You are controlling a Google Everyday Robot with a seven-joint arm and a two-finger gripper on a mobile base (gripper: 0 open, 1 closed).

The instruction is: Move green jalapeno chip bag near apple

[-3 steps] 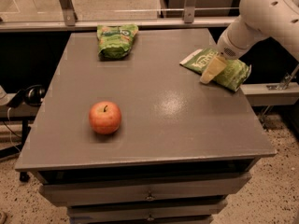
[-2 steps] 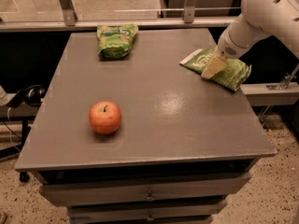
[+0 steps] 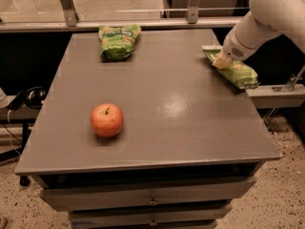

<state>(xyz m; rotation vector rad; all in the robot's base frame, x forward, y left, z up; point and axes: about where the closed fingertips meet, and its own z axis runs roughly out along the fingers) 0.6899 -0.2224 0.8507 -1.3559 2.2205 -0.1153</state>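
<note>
The green jalapeno chip bag (image 3: pixel 237 70) lies flat at the table's right edge, its white end (image 3: pixel 209 47) pointing back-left and its other end reaching over the edge. My gripper (image 3: pixel 221 60) is down on the bag's upper left part, touching it, and the white arm (image 3: pixel 267 18) comes in from the upper right. The red-orange apple (image 3: pixel 106 120) stands on the front left of the grey table (image 3: pixel 181 118), far from the bag.
A shorter puffy green bag (image 3: pixel 119 40) lies at the back left of the table. A glass rail with metal posts (image 3: pixel 193 4) runs behind the table. A grey ledge (image 3: pixel 281 94) adjoins the right edge. Drawers (image 3: pixel 152 202) are below the front.
The chip bag has shifted and turned toward the right edge of the table together with my gripper. The apple and the other bag have not moved.
</note>
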